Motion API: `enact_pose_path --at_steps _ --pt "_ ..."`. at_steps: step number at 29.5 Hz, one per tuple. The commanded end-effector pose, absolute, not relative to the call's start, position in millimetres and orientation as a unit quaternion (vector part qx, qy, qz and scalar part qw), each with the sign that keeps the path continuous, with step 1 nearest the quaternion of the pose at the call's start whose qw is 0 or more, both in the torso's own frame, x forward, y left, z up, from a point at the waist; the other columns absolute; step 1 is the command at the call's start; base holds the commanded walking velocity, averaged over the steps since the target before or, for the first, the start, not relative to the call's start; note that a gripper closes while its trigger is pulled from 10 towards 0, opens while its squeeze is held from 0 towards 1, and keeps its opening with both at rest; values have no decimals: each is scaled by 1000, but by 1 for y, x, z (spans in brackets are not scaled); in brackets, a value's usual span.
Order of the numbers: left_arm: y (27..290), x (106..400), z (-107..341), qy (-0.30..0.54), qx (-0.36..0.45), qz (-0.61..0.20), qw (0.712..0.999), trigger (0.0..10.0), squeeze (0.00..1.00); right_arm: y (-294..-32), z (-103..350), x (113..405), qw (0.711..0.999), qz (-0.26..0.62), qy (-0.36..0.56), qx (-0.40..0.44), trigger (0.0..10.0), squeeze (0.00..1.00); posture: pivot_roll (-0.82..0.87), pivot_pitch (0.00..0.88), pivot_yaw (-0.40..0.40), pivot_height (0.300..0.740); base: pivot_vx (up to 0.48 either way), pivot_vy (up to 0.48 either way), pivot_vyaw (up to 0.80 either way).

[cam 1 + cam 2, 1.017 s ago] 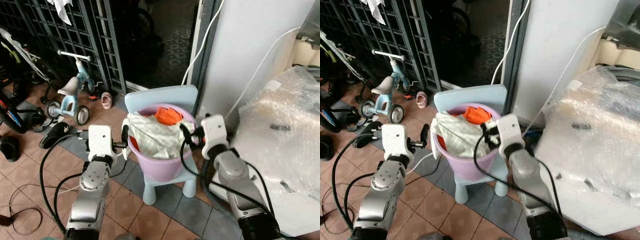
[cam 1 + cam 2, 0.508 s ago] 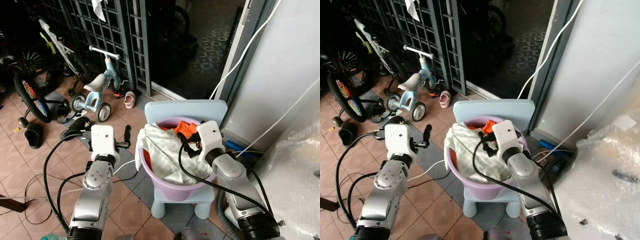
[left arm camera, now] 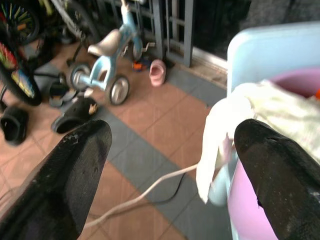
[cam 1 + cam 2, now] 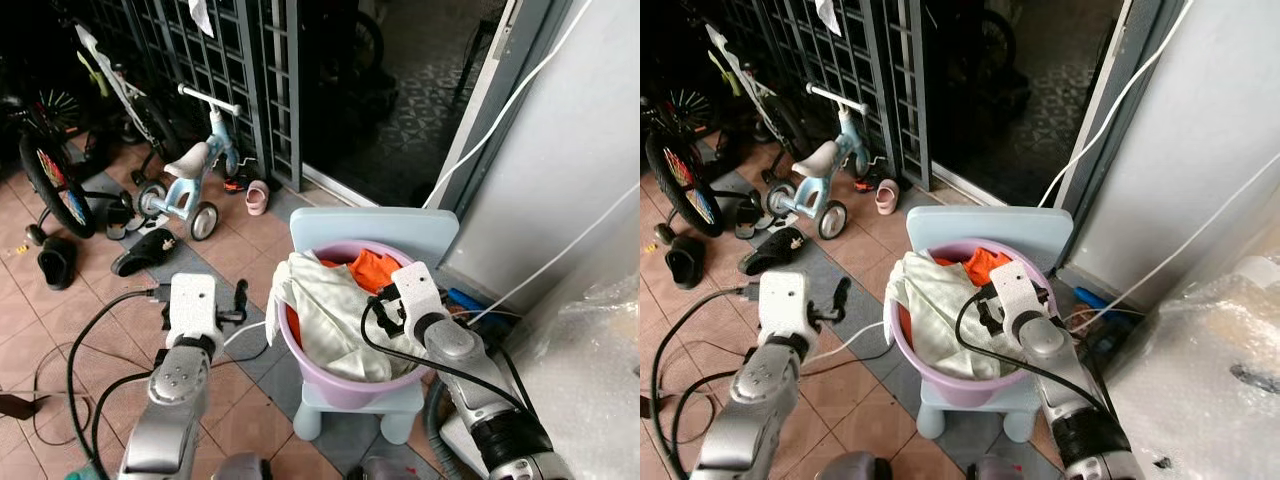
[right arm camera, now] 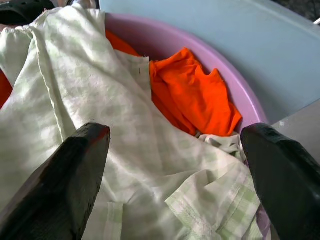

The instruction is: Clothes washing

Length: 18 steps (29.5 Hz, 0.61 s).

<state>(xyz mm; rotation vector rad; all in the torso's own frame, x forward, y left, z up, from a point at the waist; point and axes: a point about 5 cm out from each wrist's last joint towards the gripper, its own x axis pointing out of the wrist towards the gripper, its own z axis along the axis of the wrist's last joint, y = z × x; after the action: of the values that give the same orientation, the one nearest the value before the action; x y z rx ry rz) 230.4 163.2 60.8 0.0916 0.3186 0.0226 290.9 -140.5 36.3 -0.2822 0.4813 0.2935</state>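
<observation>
Purple basin (image 4: 330, 385) sits on a small pale-blue chair (image 4: 372, 222), heaped with clothes: a pale checked cloth (image 5: 100, 130) draped over the rim, an orange garment (image 5: 197, 97) behind it. Right hand (image 4: 383, 305) spread wide, poised just above the checked cloth, not touching. Left hand (image 4: 238, 298) also spread, holding nothing, just beside the basin's rim over the tiled floor (image 4: 75, 305). Beyond the left hand: a child's tricycle (image 4: 188, 178), sandals (image 4: 145, 252), a metal gate (image 4: 215, 60).
</observation>
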Motion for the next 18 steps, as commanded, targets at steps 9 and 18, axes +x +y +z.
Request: enact_pose_path --at_steps 9,18 --pt "185 185 65 199 91 14 976 10000 0 -128 16 292 939 155 276 -131 10000 0 150 192 -52 740 0 0 0" --pt "192 166 80 208 99 29 973 10000 0 -104 -2 291 935 159 297 -111 9059 0 200 293 -90 740 0 0 0"
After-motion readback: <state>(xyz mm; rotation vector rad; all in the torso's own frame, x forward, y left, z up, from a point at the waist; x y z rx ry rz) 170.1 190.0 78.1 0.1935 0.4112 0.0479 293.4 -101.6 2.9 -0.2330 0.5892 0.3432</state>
